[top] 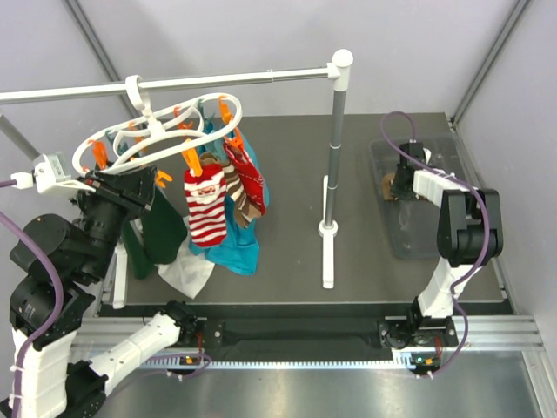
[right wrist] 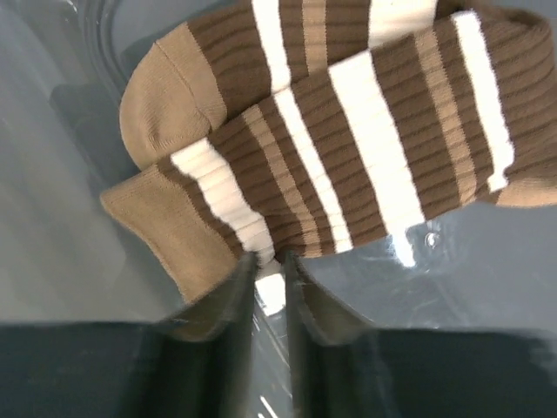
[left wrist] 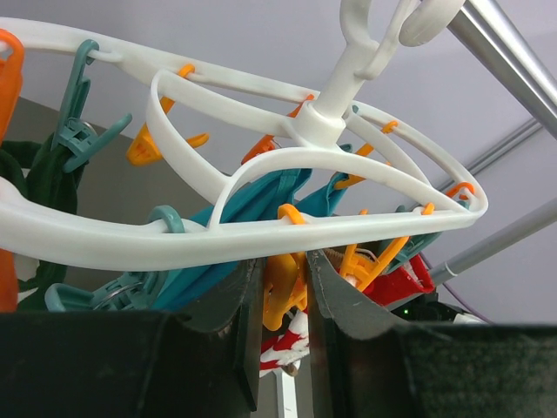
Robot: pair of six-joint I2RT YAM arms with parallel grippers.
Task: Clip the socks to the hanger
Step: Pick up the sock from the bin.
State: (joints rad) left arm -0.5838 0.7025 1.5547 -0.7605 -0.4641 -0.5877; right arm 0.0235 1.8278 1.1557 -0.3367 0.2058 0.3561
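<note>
From above we see the hanger [top: 153, 131] hooked on the rail [top: 244, 77] at the bench's [top: 365, 261] left, with two red socks [top: 206, 209] and one brown sock [top: 246, 202] pegged beside the teal garment [top: 237, 252]. The left wrist view shows the left end effector [left wrist: 284, 261] under the ring, fingers drawn close on an orange clothespin [left wrist: 283, 296] that fills their gap. The right wrist view shows the right end effector [right wrist: 270, 261] with fingers nearly together at the tan cuff of the other brown sock [right wrist: 348, 157]; whether cloth is caught between them we cannot tell. The overhead adds what that close view lacks: this sock lies in a clear bin [top: 409, 239] at the bench's far right, well apart from the hanger.
</note>
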